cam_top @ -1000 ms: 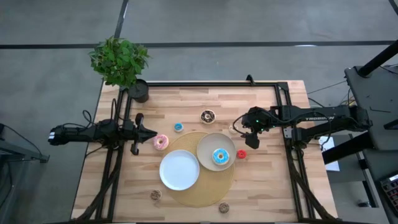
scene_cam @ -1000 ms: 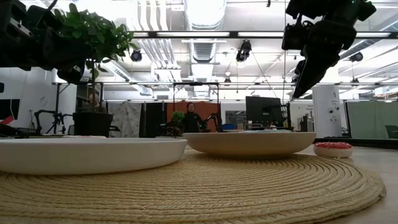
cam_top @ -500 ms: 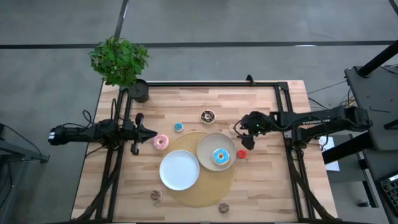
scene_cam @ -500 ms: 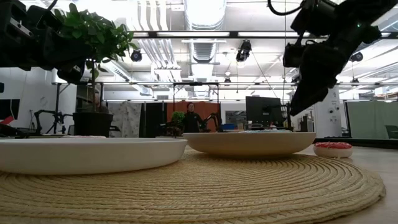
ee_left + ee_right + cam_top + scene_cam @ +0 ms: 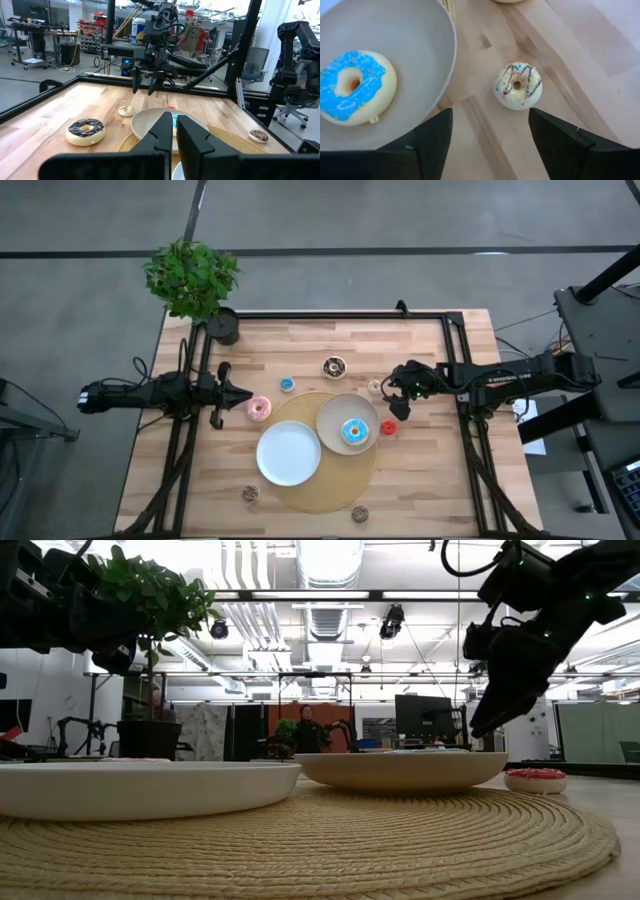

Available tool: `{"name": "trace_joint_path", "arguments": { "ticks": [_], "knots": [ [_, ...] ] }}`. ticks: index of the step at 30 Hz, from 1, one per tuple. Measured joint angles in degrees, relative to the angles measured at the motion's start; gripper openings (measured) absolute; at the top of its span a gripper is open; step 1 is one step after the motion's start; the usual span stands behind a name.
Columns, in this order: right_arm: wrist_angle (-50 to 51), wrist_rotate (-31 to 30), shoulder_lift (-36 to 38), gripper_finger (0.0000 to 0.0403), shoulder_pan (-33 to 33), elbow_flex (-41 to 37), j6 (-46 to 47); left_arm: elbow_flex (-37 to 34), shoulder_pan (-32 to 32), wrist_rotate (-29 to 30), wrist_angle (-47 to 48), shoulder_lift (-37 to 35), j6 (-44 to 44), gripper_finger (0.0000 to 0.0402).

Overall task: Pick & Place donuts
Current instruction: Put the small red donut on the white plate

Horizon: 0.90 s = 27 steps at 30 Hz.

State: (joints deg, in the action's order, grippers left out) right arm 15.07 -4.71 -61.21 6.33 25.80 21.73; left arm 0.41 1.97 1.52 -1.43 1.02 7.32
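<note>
Jaws spread wide and empty, the right gripper (image 5: 393,392) hangs above the cream mini donut (image 5: 518,85) lying on the table just beside the beige plate (image 5: 427,22), a pick in hand that calls for a straight descent, while the left gripper (image 5: 243,394) waits shut near the pink donut (image 5: 259,408).

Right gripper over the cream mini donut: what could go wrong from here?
1. The cream mini donut is off-centre between the open fingers of the right gripper; a straight descent may clip it.
2. It sits close to the beige plate rim, so one finger may hit the plate.
3. The red mini donut lies nearby and could get nudged.
</note>
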Motion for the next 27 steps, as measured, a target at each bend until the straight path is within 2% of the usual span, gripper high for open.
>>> {"name": "trace_joint_path", "arguments": {
  "ticks": [7,11,14,23,27],
  "knots": [
    [-2.1,0.0,1.8,0.0316,-0.1,-2.7,-2.1,0.0,0.0,0.0,0.0,0.0,0.0,0.0],
    [-5.1,0.0,3.0,0.0336,0.0,-4.8,-4.0,0.0,0.0,0.0,0.0,0.0,0.0,0.0],
    [-9.9,-0.1,4.7,0.0341,-0.1,-7.4,-4.2,0.0,0.0,0.0,0.0,0.0,0.0,0.0],
    [-15.2,-4.5,6.0,0.0334,0.0,-12.1,-6.9,0.0,0.0,0.0,0.0,0.0,0.0,0.0],
    [-18.6,-4.6,6.0,0.0331,-0.1,-14.6,-8.3,0.0,0.0,0.0,0.0,0.0,0.0,0.0]
  ]
}}
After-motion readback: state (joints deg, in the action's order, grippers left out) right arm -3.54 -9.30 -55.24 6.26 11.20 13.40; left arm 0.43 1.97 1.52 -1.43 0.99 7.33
